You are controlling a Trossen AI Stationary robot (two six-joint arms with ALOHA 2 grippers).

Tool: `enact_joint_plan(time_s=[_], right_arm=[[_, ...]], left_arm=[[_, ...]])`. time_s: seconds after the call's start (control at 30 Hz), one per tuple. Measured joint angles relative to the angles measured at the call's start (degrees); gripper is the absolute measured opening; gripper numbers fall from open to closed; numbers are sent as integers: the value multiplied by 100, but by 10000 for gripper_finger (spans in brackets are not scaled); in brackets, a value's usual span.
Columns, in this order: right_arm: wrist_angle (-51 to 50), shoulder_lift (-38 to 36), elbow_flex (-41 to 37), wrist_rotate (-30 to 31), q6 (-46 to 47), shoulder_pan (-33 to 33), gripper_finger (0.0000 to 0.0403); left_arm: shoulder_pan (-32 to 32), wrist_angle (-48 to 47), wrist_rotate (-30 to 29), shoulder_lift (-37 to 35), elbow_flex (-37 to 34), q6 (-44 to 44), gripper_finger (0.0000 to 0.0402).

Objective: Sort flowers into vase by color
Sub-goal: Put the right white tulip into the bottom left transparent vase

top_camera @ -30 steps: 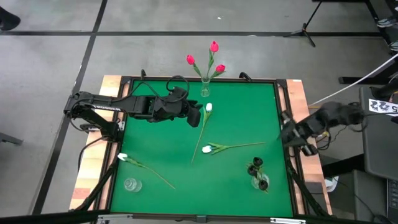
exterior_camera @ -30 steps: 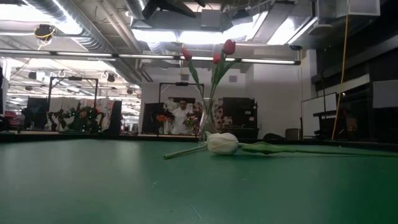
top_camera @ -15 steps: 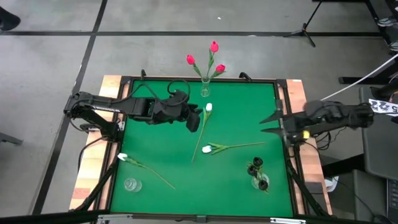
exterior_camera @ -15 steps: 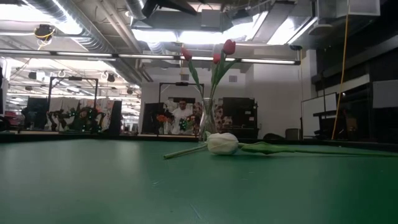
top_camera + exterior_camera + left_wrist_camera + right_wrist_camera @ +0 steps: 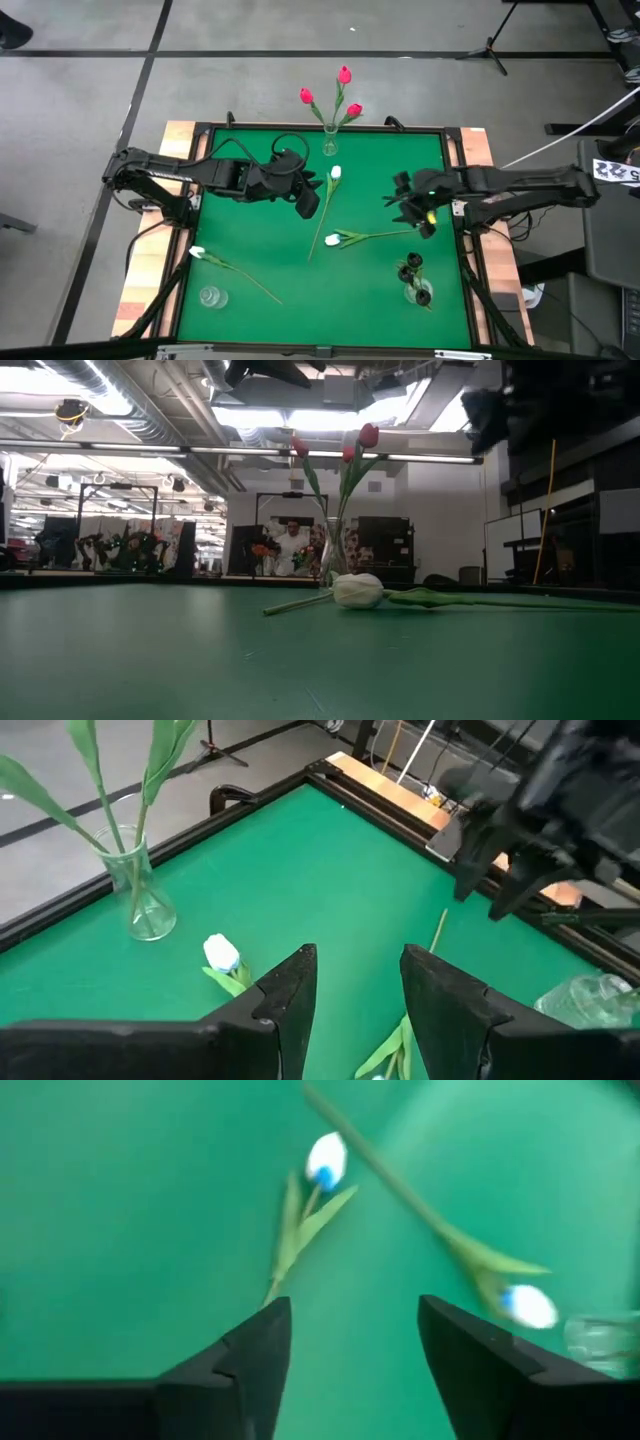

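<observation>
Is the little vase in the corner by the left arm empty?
Yes, empty: the clear vase holds no stems; a white tulip lies on the felt nearby.

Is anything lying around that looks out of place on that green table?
Yes: three white tulips lie flat on the green table, while the empty vase stands near its corner. The red tulips stand upright in their vase.

On the table [image 5: 230, 250], one vase [image 5: 329, 140] stands at twelve o'clock with three tulips in it. A second vase [image 5: 418, 288] sits at five o'clock, a third [image 5: 209, 296] at seven. Two flowers [image 5: 326, 205] lie close together near centre; another [image 5: 225, 264] lies toward eight o'clock.
</observation>
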Motion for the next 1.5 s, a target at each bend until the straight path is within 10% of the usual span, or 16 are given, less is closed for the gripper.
enact_joint_plan(time_s=[0.73,1.5], right_arm=[[763,3005,0,-513,88,-52,238],[2067,3608,-429,13,1775,-6,206]], left_arm=[[-169,-863,387,0,-2,45,144],[-239,-1121,387,0,-2,318,144]])
